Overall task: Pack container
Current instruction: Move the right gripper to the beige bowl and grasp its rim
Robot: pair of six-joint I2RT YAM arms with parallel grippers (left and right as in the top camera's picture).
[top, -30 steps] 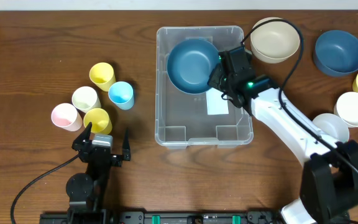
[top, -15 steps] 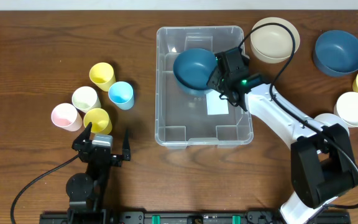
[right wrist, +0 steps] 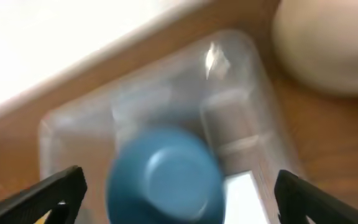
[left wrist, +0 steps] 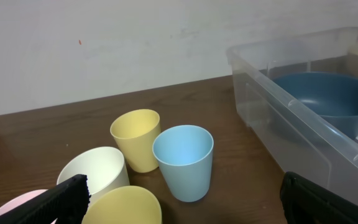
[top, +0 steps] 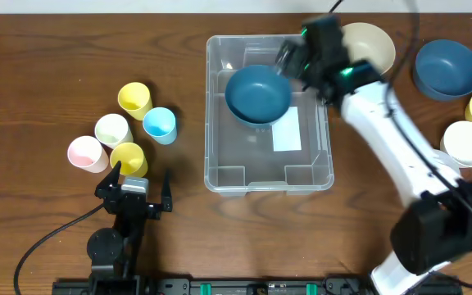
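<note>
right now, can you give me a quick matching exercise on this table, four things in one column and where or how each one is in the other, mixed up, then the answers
Things
1. container
2. cream bowl
3. light blue cup
4. left gripper

Places or states
A. next to a yellow cup, left of the container
B. open and empty, near the front edge of the table
C. has a dark blue bowl inside
D. on the table past the container's far right corner

Pairs: 1-C, 2-D, 3-A, 4-B
</note>
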